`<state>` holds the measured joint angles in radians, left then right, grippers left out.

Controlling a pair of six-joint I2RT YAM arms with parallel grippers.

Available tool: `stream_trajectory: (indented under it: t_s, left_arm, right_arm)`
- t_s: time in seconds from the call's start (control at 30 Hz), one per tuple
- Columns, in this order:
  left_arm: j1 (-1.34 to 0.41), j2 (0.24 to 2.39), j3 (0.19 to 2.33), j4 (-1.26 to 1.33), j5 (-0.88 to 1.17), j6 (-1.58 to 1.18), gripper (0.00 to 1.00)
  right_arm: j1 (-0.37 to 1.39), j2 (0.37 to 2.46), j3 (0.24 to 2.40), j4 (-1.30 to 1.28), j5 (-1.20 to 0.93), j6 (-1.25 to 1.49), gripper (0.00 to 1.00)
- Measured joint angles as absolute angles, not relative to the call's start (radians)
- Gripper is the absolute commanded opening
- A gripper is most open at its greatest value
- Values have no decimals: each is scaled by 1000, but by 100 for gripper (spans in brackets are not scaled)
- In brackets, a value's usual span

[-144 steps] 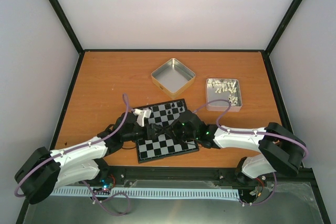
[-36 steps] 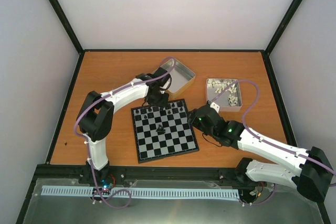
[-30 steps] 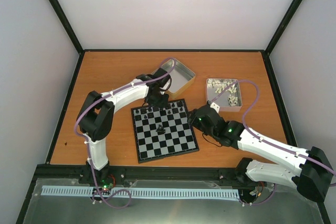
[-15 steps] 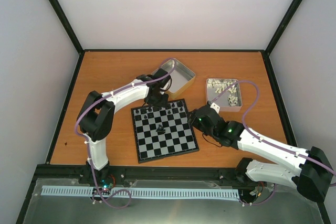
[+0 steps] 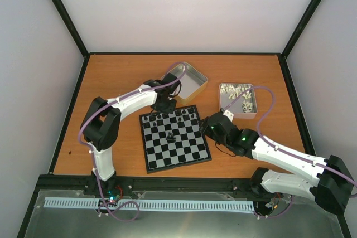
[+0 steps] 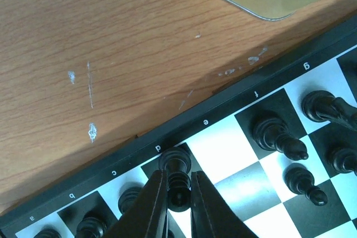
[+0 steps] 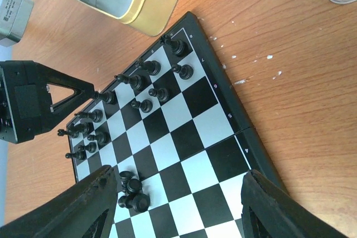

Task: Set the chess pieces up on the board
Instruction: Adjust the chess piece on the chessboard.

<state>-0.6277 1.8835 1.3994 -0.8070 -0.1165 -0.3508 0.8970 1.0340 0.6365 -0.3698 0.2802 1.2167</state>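
Top view, board: the chessboard [image 5: 174,137] lies on the near half of the table [image 5: 111,76], slightly turned. Black pieces [image 5: 177,116] stand in rows along its far edge, and a loose cluster [image 5: 170,136] sits near its middle.
Top view, left arm: the left gripper [image 5: 165,106] hangs over the board's far edge, just beside the open tin [image 5: 187,79] — placed there, I judge, to seat a back-row piece.
Top view, right arm: the right gripper [image 5: 210,125] sits at the board's right edge, with the tin of pale pieces [image 5: 237,100] beyond it.
Left wrist, grip: the jaws are closed on one upright black piece [image 6: 175,165], pinched between the fingers [image 6: 153,204] over the edge square lettered d.
Left wrist, neighbours: more pieces stand on the squares toward f and g, apart from the grip.
Right wrist, state: the jaws are spread wide and hold nothing.
Right wrist, target: the loose cluster lies between the fingers, close to one of them — probably the next pick.
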Motion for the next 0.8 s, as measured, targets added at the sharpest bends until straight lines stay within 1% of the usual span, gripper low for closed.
stream_trajectory:
  t_s: [0.23,0.37,0.43,0.47,0.5,0.6,0.7,0.8]
  left_arm:
    - [-627,1868,1382,-808,-110,-357,9]
    - [-627,1854,1364,-811,-99,-357,12]
    - [-627,1850,1360,-811,-99,-358,16]
    - [-627,1850,1358,-811,-99,-358,20]
    - [-627,1848,1356,-810,-99,-359,26]
    - [-627,1847,1354,-812,-95,-356,39]
    - [-627,1845,1355,-812,-89,-356,44]
    - [-627,1832,1356,-812,-78,-353,47]
  right_arm:
    - [897,1038,636,-370,280,1218,61]
    - [897,1043,636,-369,278,1218,61]
    - [897,1045,636,-369,277,1218,61]
    - [897,1047,636,-368,276,1218,61]
    - [897,1048,636,-368,276,1218,61]
    - [897,1050,636,-366,276,1217,61]
    - [897,1051,636,-364,273,1213,61]
    - [897,1056,637,-365,264,1197,61]
